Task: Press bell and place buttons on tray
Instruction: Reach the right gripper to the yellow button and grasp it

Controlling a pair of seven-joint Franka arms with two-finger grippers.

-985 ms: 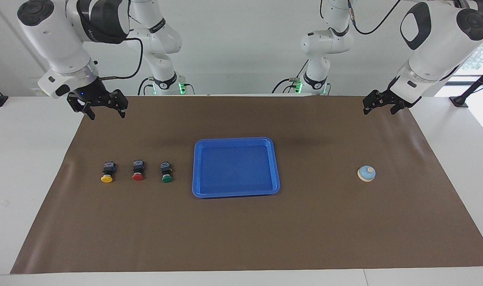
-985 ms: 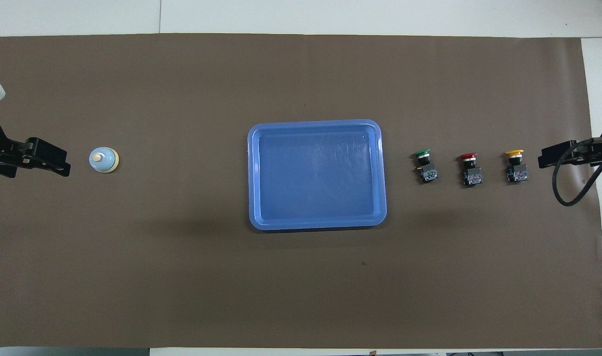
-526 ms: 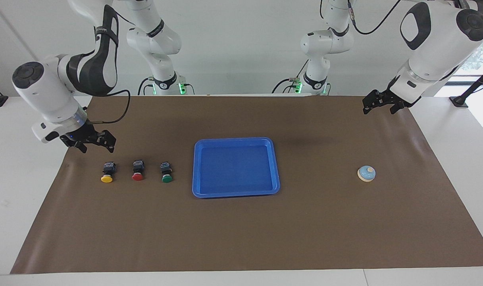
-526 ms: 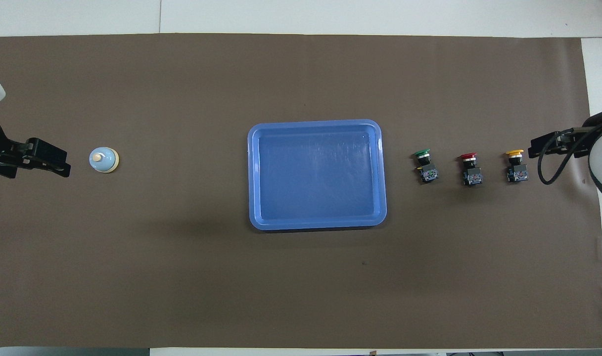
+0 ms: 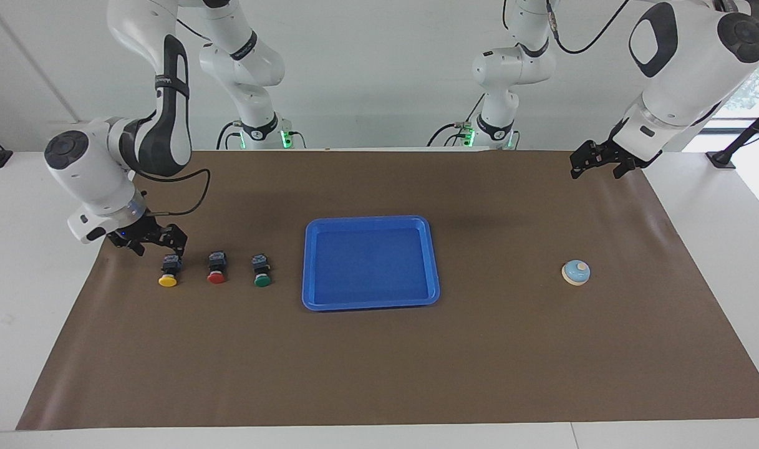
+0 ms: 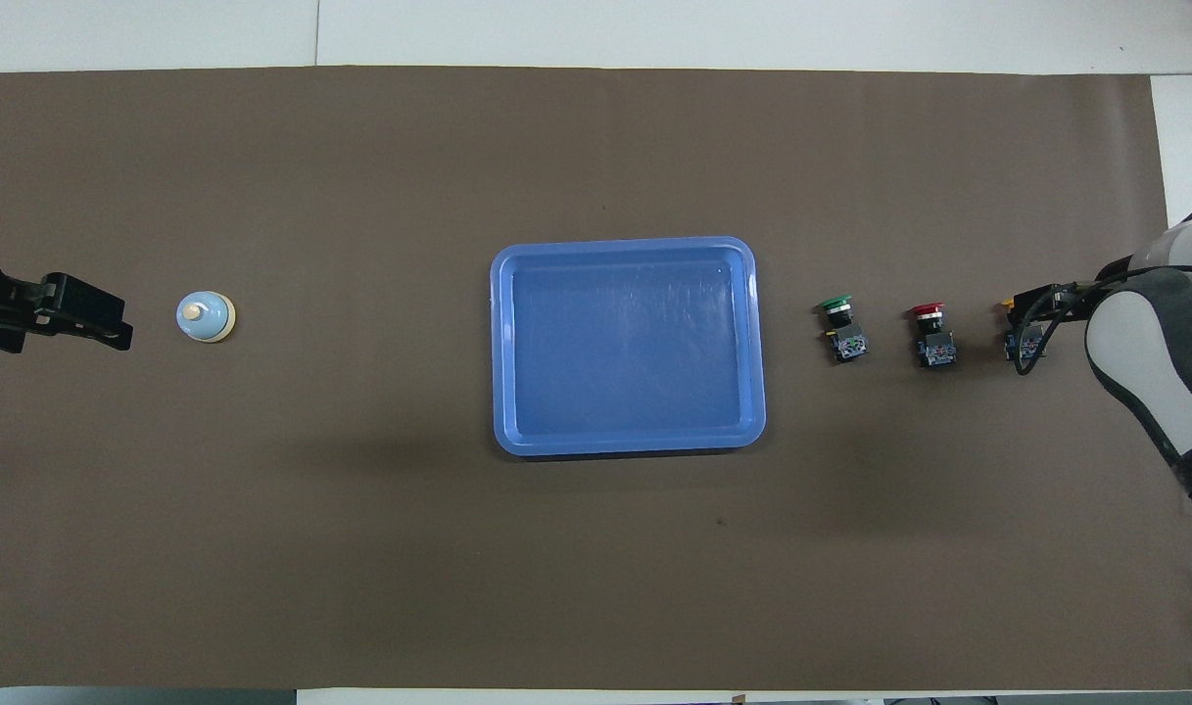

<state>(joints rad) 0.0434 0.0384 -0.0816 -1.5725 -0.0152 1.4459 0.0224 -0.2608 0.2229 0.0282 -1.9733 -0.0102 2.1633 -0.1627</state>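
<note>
The blue tray (image 5: 370,262) (image 6: 625,343) lies mid-mat and holds nothing. The yellow button (image 5: 167,269) (image 6: 1023,343), red button (image 5: 216,268) (image 6: 931,333) and green button (image 5: 262,270) (image 6: 840,328) stand in a row beside the tray toward the right arm's end. My right gripper (image 5: 159,245) (image 6: 1031,305) is open and low, just over the yellow button, partly covering its cap from above. The light blue bell (image 5: 576,272) (image 6: 205,317) sits toward the left arm's end. My left gripper (image 5: 594,167) (image 6: 86,315) waits open in the air over the mat's edge.
A brown mat (image 5: 379,362) covers the white table. The right arm's cable (image 6: 1025,357) hangs by the yellow button.
My right arm has come down and moved in from the mat's edge to just over the yellow button. The left arm, bell, tray and buttons have not moved.
</note>
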